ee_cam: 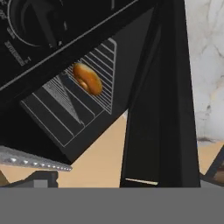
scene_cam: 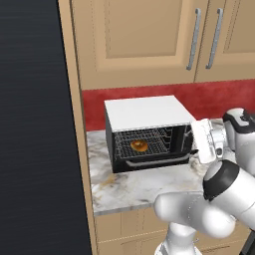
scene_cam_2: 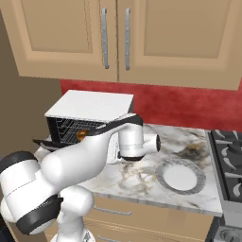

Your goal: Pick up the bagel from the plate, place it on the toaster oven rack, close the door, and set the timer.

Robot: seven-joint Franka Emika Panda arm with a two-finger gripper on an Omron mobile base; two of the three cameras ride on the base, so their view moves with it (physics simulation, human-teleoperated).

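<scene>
A bagel (scene_cam: pixel 139 145) lies on the rack (scene_cam: pixel 149 142) inside a black toaster oven (scene_cam: pixel 144 112) with a white top, seen through the open front in the left base view. The door (scene_cam: pixel 154 160) hangs lowered at the oven's front edge, its silver bar handle facing out. The oven stands on a marble table (scene_cam: pixel 129 187) against a red wall, under tan cabinets.

The right base view adds what the left one lacks: a round plate (scene_cam_2: pixel 181 177) lying bare on the table well to the right of the oven, near a stove (scene_cam_2: pixel 231 165) at the table's end. Here the arm crosses in front of the oven, and just a sliver of the bagel (scene_cam_2: pixel 81 135) peeks past it.

The hand view looks up close and rolled into the oven, with the bagel (ee_cam: pixel 87 78) on the wire grid (ee_cam: pixel 94 94) and a dial (ee_cam: pixel 33 19) on the black front panel at top left.

The claw (scene_cam: pixel 191 140) sits at the oven's right front corner, its jaws spread wide and holding nothing.
</scene>
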